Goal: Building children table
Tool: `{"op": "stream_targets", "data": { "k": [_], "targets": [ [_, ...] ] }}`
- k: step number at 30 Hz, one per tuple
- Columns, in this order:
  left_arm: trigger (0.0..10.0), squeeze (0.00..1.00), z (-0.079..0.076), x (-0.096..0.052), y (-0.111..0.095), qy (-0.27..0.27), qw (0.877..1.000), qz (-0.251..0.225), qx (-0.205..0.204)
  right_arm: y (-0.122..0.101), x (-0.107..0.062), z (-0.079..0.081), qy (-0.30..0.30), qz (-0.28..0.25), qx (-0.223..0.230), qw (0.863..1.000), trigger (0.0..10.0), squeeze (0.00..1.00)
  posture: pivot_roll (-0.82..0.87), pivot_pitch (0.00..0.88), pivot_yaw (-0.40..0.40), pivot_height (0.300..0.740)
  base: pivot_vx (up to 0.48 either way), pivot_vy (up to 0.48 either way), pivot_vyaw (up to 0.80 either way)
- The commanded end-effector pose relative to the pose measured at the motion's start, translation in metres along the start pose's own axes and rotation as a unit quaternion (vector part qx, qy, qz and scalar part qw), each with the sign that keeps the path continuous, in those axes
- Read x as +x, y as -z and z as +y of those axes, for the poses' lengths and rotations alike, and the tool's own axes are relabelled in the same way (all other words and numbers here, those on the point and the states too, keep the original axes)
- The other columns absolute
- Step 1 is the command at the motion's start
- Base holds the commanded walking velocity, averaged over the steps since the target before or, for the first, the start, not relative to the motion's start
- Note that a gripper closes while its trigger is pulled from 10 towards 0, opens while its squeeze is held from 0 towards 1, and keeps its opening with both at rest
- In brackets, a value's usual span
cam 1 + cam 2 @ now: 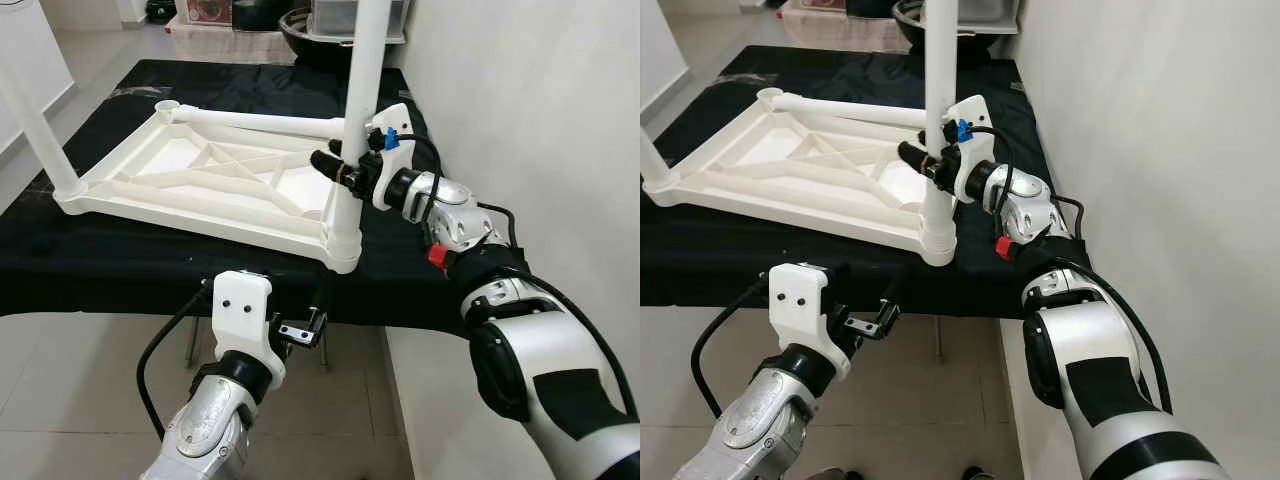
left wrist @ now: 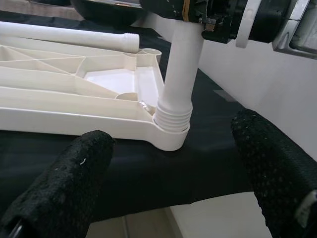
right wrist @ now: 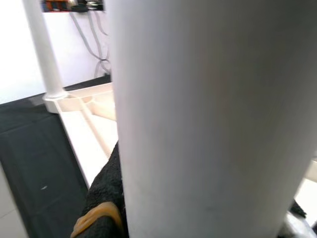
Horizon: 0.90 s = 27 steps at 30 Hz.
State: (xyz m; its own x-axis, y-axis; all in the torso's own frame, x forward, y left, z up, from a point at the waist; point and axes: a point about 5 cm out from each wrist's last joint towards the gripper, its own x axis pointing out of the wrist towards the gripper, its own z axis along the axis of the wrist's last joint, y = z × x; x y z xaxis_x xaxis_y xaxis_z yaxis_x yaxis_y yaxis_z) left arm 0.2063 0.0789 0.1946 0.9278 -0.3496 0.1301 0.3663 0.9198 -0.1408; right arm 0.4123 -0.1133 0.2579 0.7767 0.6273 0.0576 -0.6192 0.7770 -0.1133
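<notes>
A white plastic table top [image 1: 200, 190] lies upside down on a black cloth [image 1: 100, 260]. One white leg [image 1: 362, 80] stands upright in the near right corner socket [image 1: 342, 250], its threaded end seated there [image 2: 172, 119]. My right gripper [image 1: 345, 170] is shut on this leg partway up. A second leg [image 1: 35, 125] stands at the near left corner. A third leg [image 1: 260, 122] lies across the far side, beside an empty socket [image 1: 165, 105]. My left gripper [image 1: 310, 325] is held open just in front of the cloth's front edge, its fingers [image 2: 64, 188] apart and facing the corner socket.
A white wall [image 1: 540, 100] runs close along the right side of the work surface. A dark bowl [image 1: 310, 40] and a clear box [image 1: 350, 15] sit at the back. Pale tiled floor [image 1: 80, 400] lies in front of the surface.
</notes>
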Motion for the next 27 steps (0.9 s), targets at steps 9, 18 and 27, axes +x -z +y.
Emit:
{"op": "stream_targets", "data": {
  "k": [9, 18, 27],
  "targets": [
    [10.0, 0.0, 0.004, 0.001, 0.002, -0.002, 1.0, 0.004, 0.007, 0.031, -0.013, -0.021, 0.173, 0.058, 0.032, 0.983, 10.0, 0.0, 0.12, 0.185, -0.049, 0.74, 0.0, 0.0, 0.0],
    [10.0, 0.0, 0.004, 0.001, 0.003, 0.0, 1.0, 0.006, 0.008, 0.038, -0.017, -0.028, 0.319, 0.059, 0.04, 0.945, 10.0, 0.0, 0.11, 0.188, -0.047, 0.74, 0.0, 0.0, 0.0],
    [10.0, 0.0, 0.005, 0.001, 0.003, 0.0, 1.0, 0.006, 0.01, 0.039, -0.02, -0.029, 0.412, 0.067, 0.028, 0.908, 10.0, 0.0, 0.11, 0.191, -0.045, 0.74, 0.0, 0.0, 0.0]
  ]
}}
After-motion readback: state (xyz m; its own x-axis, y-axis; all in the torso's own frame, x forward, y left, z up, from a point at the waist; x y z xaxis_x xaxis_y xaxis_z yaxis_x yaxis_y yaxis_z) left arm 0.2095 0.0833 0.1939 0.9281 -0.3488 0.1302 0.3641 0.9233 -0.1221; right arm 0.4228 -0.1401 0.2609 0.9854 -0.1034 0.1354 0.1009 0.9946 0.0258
